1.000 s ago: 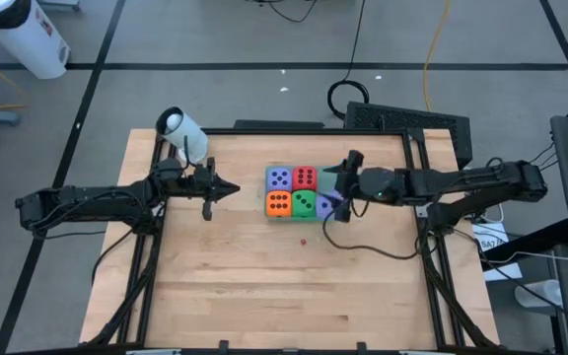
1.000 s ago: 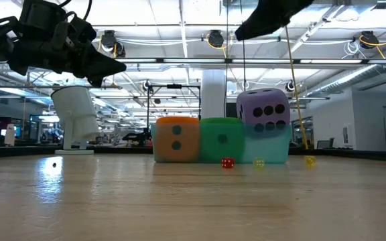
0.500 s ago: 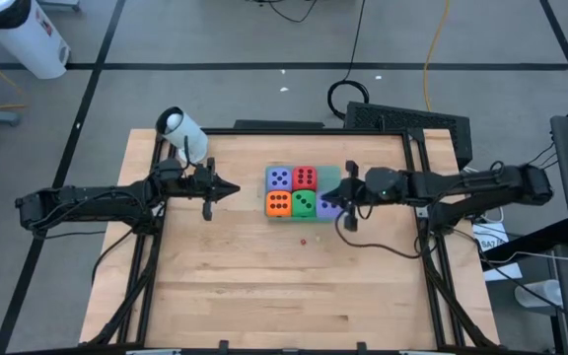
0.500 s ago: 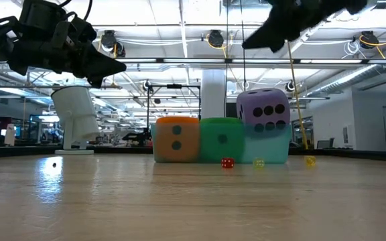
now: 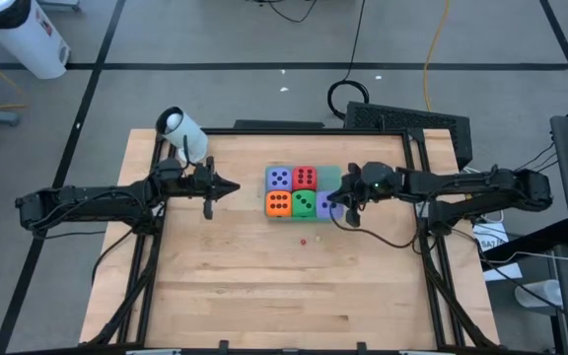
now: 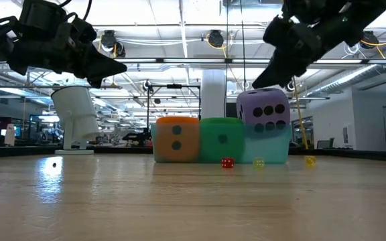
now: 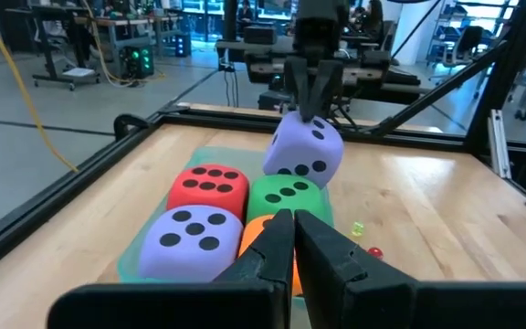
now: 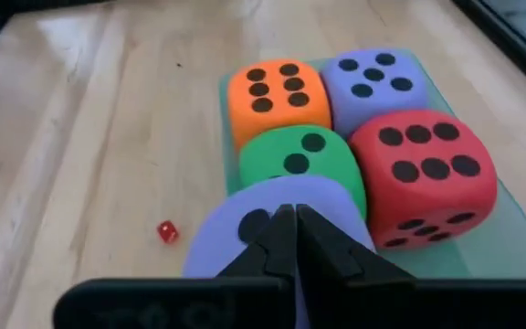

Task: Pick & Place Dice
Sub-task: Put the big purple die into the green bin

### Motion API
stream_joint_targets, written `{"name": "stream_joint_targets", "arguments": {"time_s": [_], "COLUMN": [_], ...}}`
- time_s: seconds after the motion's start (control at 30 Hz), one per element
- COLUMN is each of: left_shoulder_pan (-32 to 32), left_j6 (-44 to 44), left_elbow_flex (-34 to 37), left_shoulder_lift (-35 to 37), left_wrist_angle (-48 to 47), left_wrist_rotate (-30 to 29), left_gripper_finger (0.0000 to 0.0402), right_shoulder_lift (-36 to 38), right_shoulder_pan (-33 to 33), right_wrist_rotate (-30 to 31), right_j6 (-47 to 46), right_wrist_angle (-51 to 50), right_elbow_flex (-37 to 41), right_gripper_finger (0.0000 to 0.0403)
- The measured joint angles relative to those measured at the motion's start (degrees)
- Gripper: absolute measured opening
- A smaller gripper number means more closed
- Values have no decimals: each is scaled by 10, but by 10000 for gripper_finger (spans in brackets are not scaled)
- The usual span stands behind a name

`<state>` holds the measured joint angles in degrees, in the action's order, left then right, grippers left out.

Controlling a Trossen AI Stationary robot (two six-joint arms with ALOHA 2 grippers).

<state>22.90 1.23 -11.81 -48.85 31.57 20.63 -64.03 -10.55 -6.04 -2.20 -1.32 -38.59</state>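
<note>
Four dice sit in a square in a translucent green box (image 5: 335, 176): lavender (image 5: 279, 178), red (image 5: 305, 177), orange (image 5: 278, 203) and green (image 5: 304, 204). A second lavender die (image 7: 304, 151) perches tilted and higher than the rest, at the green die's side toward the table's right. My right gripper (image 5: 337, 208) is shut, its tips at this die's top. My left gripper (image 5: 233, 187) hangs shut and level to the left of the dice, pointing at them and touching nothing. My right gripper's shut fingertips (image 7: 310, 111) meet the upper face of the raised lavender die (image 8: 272, 206), near its middle. They come slanting down from the right. Nothing is between the fingers. The die stays tilted, leaning on the green die (image 8: 299, 155).
A tiny red die (image 5: 303, 240) lies on the wood toward the near edge from the big dice, and tiny yellow ones (image 6: 259, 162) lie near the green box. A white device (image 5: 183, 133) stands at the far left corner. The near half of the table is bare wood.
My right gripper has sunk toward the raised lavender die, rolled about its own axis, and shut from wide open with nothing between its fingers. The dice have kept their places.
</note>
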Motion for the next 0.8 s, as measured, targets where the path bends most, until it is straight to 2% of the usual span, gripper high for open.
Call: {"name": "stream_joint_targets", "arguments": {"time_s": [0.47, 0.8], "left_shoulder_pan": [0, 0], "left_j6": [-7, -7], "left_elbow_flex": [0, 0], "left_shoulder_lift": [0, 0], "left_wrist_angle": [-1, -6], "left_wrist_rotate": [-2, -2], "left_gripper_finger": [24, 24], "right_shoulder_lift": [-69, -117], "right_shoulder_pan": [1, 57], "right_wrist_rotate": [24, 124], "right_j6": [11, 62], "right_wrist_angle": [-1, 34], "right_elbow_flex": [0, 1], "right_gripper_finger": [0, 0]}}
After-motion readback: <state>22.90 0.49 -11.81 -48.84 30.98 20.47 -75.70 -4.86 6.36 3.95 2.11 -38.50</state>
